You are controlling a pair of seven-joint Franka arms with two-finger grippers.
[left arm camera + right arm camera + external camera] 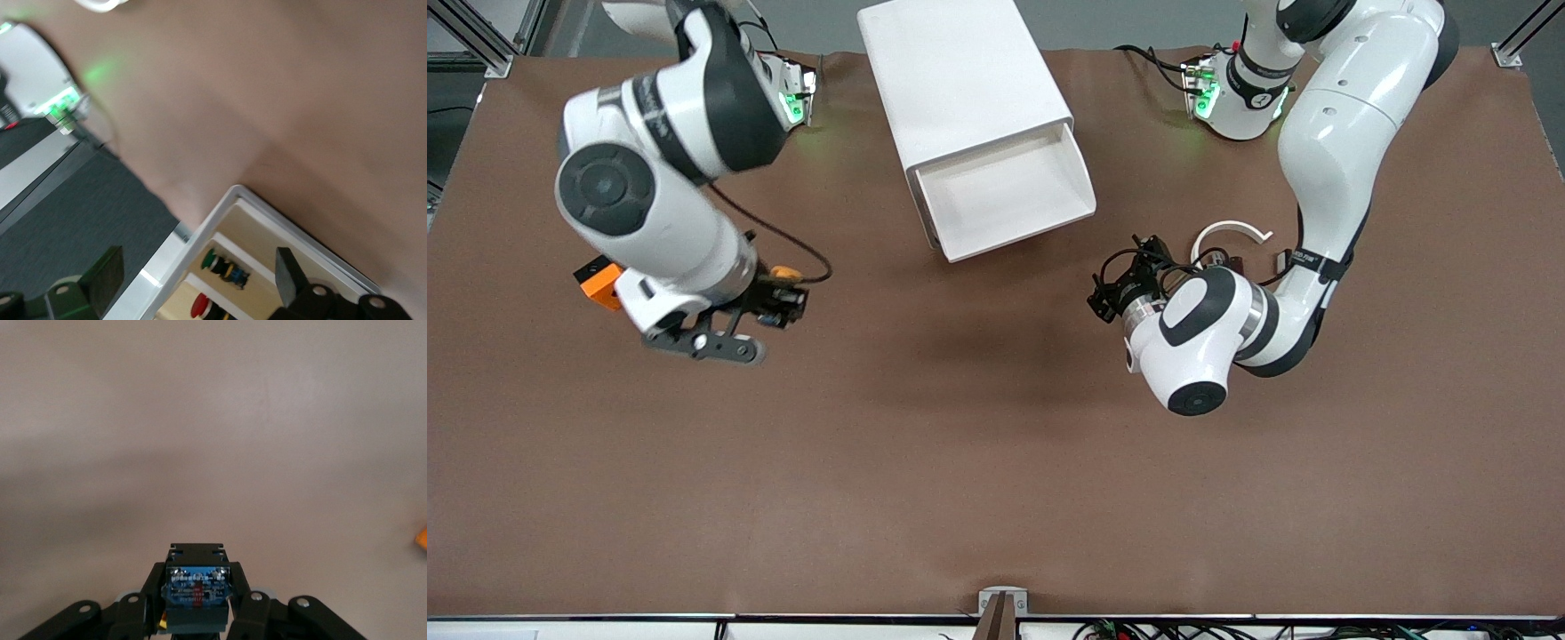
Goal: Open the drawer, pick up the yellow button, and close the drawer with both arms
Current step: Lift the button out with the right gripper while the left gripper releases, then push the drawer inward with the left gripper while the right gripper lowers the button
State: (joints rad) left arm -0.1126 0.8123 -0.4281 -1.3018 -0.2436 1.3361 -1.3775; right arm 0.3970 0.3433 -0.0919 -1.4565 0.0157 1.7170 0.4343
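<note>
With my right gripper (197, 603) clamped on the button (197, 587), I'd bring my wide-open left gripper (200, 273) squarely against the drawer (1005, 191) front to push.

left arm band (1305, 259): small white lettering, too small to read;
button (197, 585): white print on blue face, blurred, unreadable;
elsewhere: no text

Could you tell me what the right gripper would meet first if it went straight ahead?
Probably only the brown table covering: the right gripper, shut on the small black-bodied button, faces nothing else.
</note>
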